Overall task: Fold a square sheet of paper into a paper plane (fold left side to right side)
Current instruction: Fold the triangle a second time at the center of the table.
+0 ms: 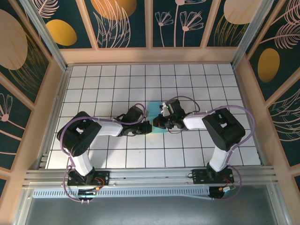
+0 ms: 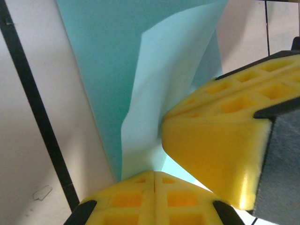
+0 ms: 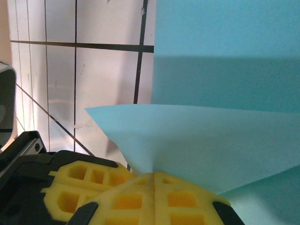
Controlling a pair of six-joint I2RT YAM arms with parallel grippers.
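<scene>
At the near edge of the table (image 1: 93, 154), the two arms are bolted to a metal rail (image 1: 150, 176), the left arm (image 1: 82, 136) and the right arm (image 1: 222, 126) each bending inward so that their wrists meet head to head over the middle of the white grid.

Between them lies the sheet of paper (image 1: 153, 108), light cyan, at the centre of the table and well apart from every edge. Part of it is flat on the tiles and part is lifted.

In the left wrist view the left jaws are pressed together, their yellow pads (image 2: 136, 199) meeting at a seam where a raised, creased flap of the paper (image 2: 117, 70) narrows to a point and is pinched. A yellow pad (image 2: 211, 145) of the right jaws is just beside, touching the flap's edge.

In the right wrist view the right jaws are likewise together, their pads (image 3: 136, 201) clamped on the tip of a lifted fold of the paper (image 3: 225, 47), whose flat part lies beyond on the tiles. The pads (image 3: 79, 187) of the left jaws sit close at the left.

Past the far edge stand wooden-framed wall panels (image 1: 122, 23), dark teal with leaf and orange disc patterns.
</scene>
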